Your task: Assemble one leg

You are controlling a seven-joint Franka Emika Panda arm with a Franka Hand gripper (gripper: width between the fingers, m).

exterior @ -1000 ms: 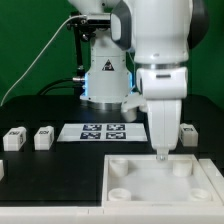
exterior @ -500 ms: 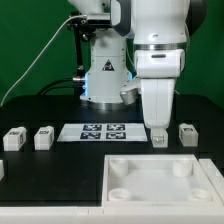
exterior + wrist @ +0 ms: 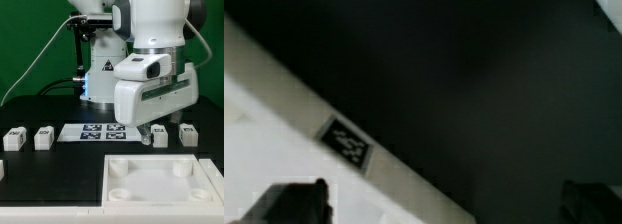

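White leg (image 3: 158, 137) stands on the table (image 3: 60, 165) just beside the tips of the gripper (image 3: 446, 204), not between them. Its fingers (image 3: 295, 204) are spread wide, pinching nothing. The second leg (image 3: 187, 133) is just past the first, the marker board (image 3: 103, 131) is on the tool's other side, and the tabletop (image 3: 160, 182) is near.

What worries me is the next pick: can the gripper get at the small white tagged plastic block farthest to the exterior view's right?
Probably yes: that leg stands uncovered on the black table, nothing above it, and the open, empty gripper hangs nearby.
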